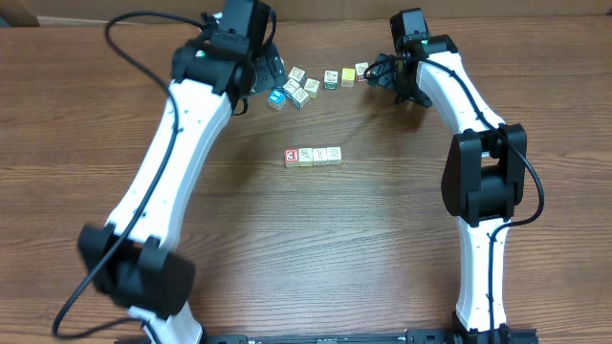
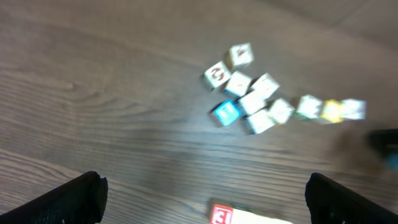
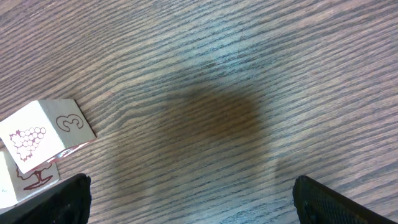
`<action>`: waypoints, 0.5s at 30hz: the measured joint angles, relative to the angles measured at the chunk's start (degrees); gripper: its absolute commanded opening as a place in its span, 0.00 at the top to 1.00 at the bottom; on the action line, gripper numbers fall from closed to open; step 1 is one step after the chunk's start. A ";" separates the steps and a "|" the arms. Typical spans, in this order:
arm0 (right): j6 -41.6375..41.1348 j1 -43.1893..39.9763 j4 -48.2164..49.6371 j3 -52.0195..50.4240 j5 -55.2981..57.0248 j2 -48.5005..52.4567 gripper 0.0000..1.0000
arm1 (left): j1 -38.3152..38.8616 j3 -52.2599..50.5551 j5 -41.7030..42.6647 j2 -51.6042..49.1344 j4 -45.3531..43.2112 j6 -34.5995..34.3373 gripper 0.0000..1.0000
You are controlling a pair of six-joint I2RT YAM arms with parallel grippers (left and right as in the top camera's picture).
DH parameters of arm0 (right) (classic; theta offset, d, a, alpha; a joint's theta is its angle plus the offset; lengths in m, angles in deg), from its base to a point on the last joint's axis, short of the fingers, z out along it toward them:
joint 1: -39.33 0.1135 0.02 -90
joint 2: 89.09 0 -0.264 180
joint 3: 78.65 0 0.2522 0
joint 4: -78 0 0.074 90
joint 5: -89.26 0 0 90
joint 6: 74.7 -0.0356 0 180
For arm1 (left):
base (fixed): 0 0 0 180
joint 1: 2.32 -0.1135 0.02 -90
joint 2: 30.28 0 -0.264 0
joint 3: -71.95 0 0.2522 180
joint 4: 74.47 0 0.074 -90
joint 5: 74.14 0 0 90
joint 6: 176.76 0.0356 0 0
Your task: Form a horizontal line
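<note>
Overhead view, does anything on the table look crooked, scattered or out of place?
The row of four small wooden cubes at mid-table, with the red-and-white cube at its left end, sits straight and touching. Only the loose bunch of white, yellow and blue-edged cubes farther back looks untidy, tilted at mixed angles.

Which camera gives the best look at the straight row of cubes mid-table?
The overhead view: the row shows whole, four cubes side by side, the red-faced cube at one end. The left wrist view catches only the red-faced cube and part of the white ones beside it at its bottom edge, blurred. The right wrist view shows none of it.
</note>
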 measured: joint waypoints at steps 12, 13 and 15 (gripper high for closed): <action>0.00 -0.02 0.00 0.00 0.00 0.00 0.00 | 0.33 0.11 -3.32 10.78 0.33 1.29 0.00; 0.02 0.00 0.00 0.00 0.00 0.00 0.00 | 0.31 0.11 -3.50 11.87 0.35 1.49 0.00; 0.02 -0.02 0.00 0.00 0.00 0.00 0.00 | 0.33 0.11 -3.72 14.05 0.66 1.90 0.00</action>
